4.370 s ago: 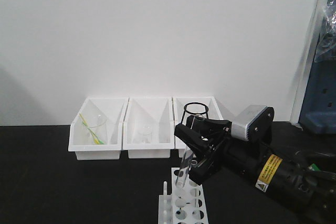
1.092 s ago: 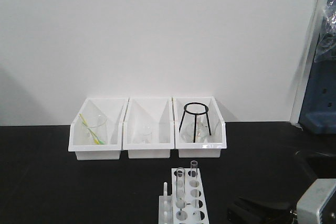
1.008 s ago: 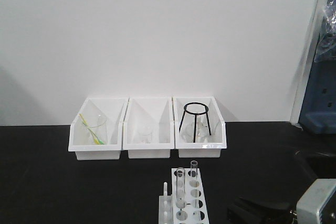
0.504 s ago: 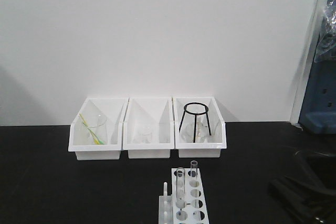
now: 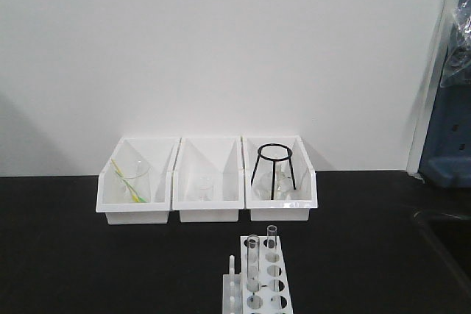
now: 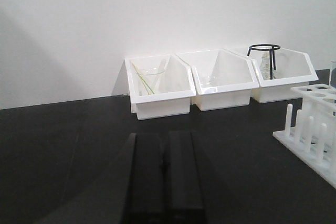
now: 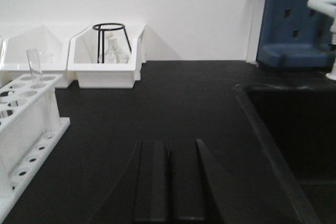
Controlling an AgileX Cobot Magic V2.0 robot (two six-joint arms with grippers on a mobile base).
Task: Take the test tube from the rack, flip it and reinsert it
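The white rack (image 5: 265, 284) stands at the bottom centre of the front view on the black table. Two look-alike clear test tubes (image 5: 253, 251) (image 5: 272, 237) stand upright in its far holes, and nothing holds them. Neither arm shows in the front view. In the left wrist view my left gripper (image 6: 164, 140) lies low over the table, shut and empty, with the rack (image 6: 315, 129) off to its right. In the right wrist view my right gripper (image 7: 168, 148) is shut and empty, with the rack (image 7: 26, 114) and one tube (image 7: 34, 64) at its left.
Three white bins (image 5: 137, 207) (image 5: 208, 209) (image 5: 280, 209) line the back wall. The right bin holds a black ring stand (image 5: 273, 170), and the left one a beaker with yellow-green sticks. A black sink (image 7: 294, 145) drops away right of my right gripper.
The right arm held a tube over the rack 4.4 s ago. It has since drawn back to the lower right and left the front view. Both tubes stay in the rack.
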